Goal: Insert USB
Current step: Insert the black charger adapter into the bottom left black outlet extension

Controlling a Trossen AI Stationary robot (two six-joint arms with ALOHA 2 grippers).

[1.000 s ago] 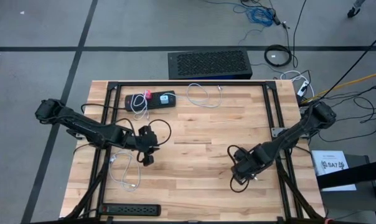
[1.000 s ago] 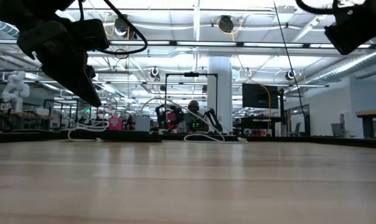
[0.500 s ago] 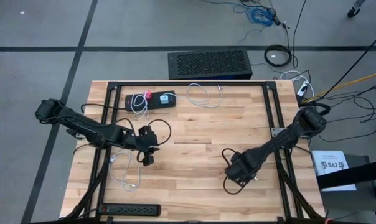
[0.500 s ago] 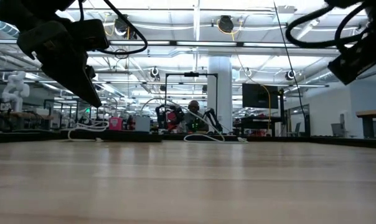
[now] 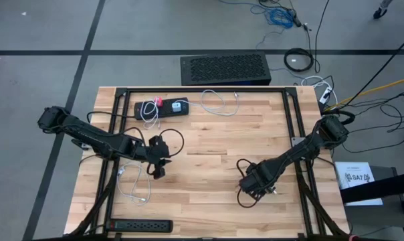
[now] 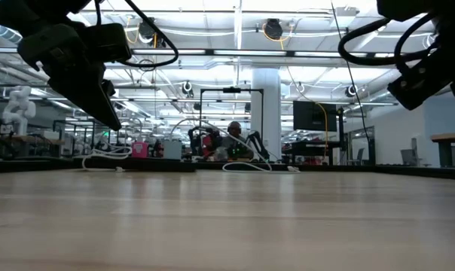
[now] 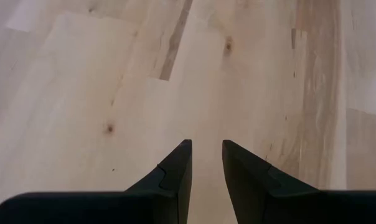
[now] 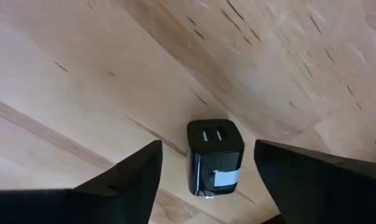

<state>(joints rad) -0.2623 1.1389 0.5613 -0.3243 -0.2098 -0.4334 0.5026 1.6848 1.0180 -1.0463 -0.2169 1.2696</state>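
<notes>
Above the black charger (image 8: 214,157), the right gripper (image 8: 206,171) has its jaws spread wide, empty.

Wooden table (image 5: 215,140) is sitting on grey floor (image 5: 41,40). Black power strip (image 5: 140,226) is lying at the table's near left edge. Black vented box (image 5: 225,69) is resting on the floor just behind the table. Loose cables (image 5: 299,60) are trailing on the floor behind and right. White paper (image 5: 358,177) is lying right of the table.
</notes>
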